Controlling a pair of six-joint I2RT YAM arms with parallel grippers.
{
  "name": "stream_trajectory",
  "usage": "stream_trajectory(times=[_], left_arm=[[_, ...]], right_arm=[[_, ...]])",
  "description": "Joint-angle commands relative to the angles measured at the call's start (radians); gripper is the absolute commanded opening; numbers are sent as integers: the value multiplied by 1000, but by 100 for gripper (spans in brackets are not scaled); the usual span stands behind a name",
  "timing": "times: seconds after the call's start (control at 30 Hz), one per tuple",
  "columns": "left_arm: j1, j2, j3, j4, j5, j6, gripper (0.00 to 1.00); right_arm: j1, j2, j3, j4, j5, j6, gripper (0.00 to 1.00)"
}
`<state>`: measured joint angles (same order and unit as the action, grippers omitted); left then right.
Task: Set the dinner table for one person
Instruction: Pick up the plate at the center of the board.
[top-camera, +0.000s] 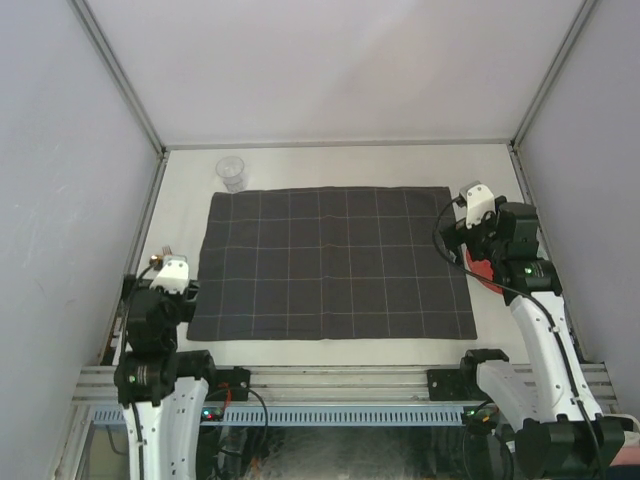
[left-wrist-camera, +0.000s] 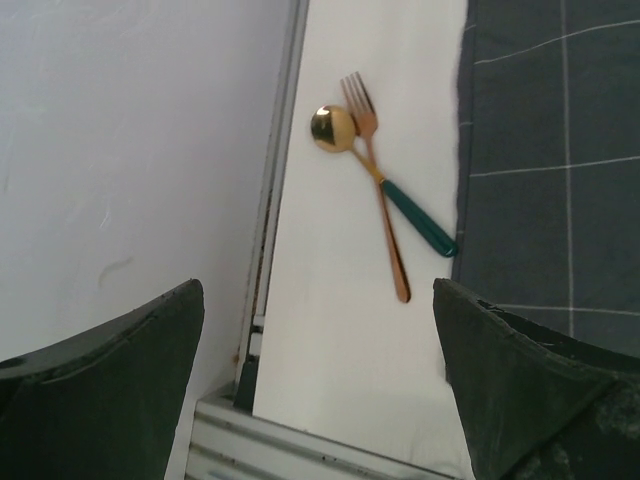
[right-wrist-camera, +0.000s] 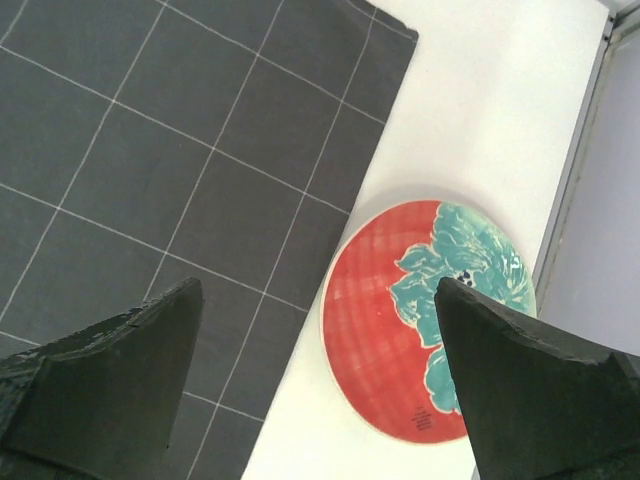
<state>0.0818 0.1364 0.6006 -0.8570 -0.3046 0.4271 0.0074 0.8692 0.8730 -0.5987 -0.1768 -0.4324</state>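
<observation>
1. The desk (top-camera: 340, 165), an off-white top with grey metal rails, fills the floor of a white-walled booth. Its near edge is partly hidden behind the two arm bases.
2. A dark grey cloth (top-camera: 335, 262) with thin pale checks lies flat across the middle of the desk. Bare desk shows on every side of it.
3. The right tool (right-wrist-camera: 318, 290) hangs over the right edge of the cloth, its fingers wide apart, holding and touching nothing.
4. The left tool (left-wrist-camera: 316, 290) hangs over the near left strip of bare desk. Its fingers too are wide apart, with nothing between them.
5. A round plate (right-wrist-camera: 430, 320), red with a teal flower, lies on the desk just right of the cloth, near the right rail.
   - Whether its rim touches the cloth cannot be told.
   - From above the right arm hides most of it, and in the wrist view a finger cuts off its near right edge.
   - A small dark mark near its rim is too small to read.
6. A clear cup (top-camera: 231, 173) stands upright just beyond the cloth's far left corner. It is faint against the desk.
7. A copper fork (left-wrist-camera: 398, 270) and a gold spoon (left-wrist-camera: 332, 128) with a green handle lie crossed on the desk left of the cloth. From above they are mostly hidden by the left arm.
</observation>
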Motion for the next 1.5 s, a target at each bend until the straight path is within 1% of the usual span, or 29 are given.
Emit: stream_trajectory(times=[0.0,0.13,0.2,0.33,0.4,0.5,0.6,0.73,0.83,0.93,1.1,1.23,1.47], left_arm=[[11,124,13,167,115,-25,100],[11,222,57,199,168,-25,100],[11,255,80,196,179,-27,100],[10,256,84,203,169,-30,100],[10,234,65,219,153,-35,100],[11,208,53,212,145,-32,100],[10,183,42,203,116,1,100],[11,150,22,223,74,26,100],[10,146,24,211,81,34,100],[11,146,28,208,67,46,100],[10,142,26,206,42,68,100],[10,157,30,218,37,73,100],[10,185,38,220,57,56,100]], right_arm=[[17,-49,-6,-16,63,-17,100],[102,-37,-7,-106,193,-122,100],[176,2,-7,-142,290,-165,100],[314,79,-22,-159,496,-241,100],[339,103,-42,-132,539,-271,100],[351,147,-68,-96,560,-313,100],[370,197,-125,-41,663,-366,100],[329,239,-146,-32,653,-368,100],[338,291,-146,-60,643,-350,100],[341,359,-157,-67,681,-335,100],[333,359,-196,-21,672,-348,100],[335,388,-196,-10,712,-355,100],[271,446,-197,19,712,-368,100]])
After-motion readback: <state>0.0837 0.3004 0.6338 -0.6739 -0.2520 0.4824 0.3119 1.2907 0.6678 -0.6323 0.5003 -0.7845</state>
